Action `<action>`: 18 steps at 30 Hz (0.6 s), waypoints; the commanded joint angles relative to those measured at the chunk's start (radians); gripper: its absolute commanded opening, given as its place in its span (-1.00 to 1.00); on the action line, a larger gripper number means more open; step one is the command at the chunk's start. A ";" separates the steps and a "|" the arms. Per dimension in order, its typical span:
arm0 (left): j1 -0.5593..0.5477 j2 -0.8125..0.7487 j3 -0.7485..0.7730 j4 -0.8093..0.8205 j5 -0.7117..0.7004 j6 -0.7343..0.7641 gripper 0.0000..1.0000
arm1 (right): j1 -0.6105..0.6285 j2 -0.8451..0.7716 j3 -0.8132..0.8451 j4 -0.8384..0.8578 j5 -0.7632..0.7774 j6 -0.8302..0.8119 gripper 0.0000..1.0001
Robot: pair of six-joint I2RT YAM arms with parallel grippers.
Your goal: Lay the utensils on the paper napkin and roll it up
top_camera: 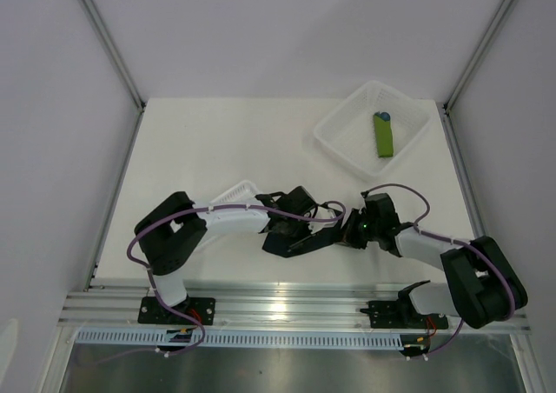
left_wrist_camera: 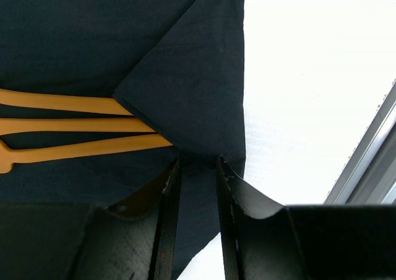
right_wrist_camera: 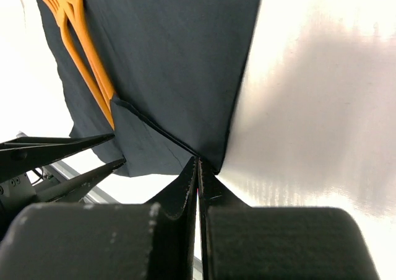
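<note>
The middle of the top view is the white table (top_camera: 217,141). The left arm (top_camera: 208,223) and right arm (top_camera: 434,254) both bend inward from their bases and meet low at centre bottom, wrists nearly touching. A white mesh basket (top_camera: 334,141) sits at the upper right and holds a green rolled bundle (top_camera: 383,135).

In the left wrist view, the black paper napkin (left_wrist_camera: 74,32) lies flat and fills the upper left. One corner is folded over the handles of three orange utensils (left_wrist_camera: 68,125), which lie side by side on it.

The left gripper (left_wrist_camera: 198,162) is level with the table, its jaws narrowly spread just short of the folded flap. The right gripper (right_wrist_camera: 198,161) has its jaws pressed together, pinching the napkin's edge where the fold ends.
</note>
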 commanded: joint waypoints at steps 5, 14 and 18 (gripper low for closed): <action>0.006 0.018 0.009 -0.037 -0.017 0.001 -0.35 | -0.057 -0.121 0.023 -0.127 0.036 -0.059 -1.00; 0.006 0.018 0.012 -0.040 -0.017 0.002 -0.34 | -0.169 -0.058 0.012 -0.069 -0.039 -0.074 -0.46; 0.006 0.015 0.010 -0.038 -0.017 0.002 -0.34 | -0.179 0.041 -0.015 0.063 -0.091 -0.034 -0.35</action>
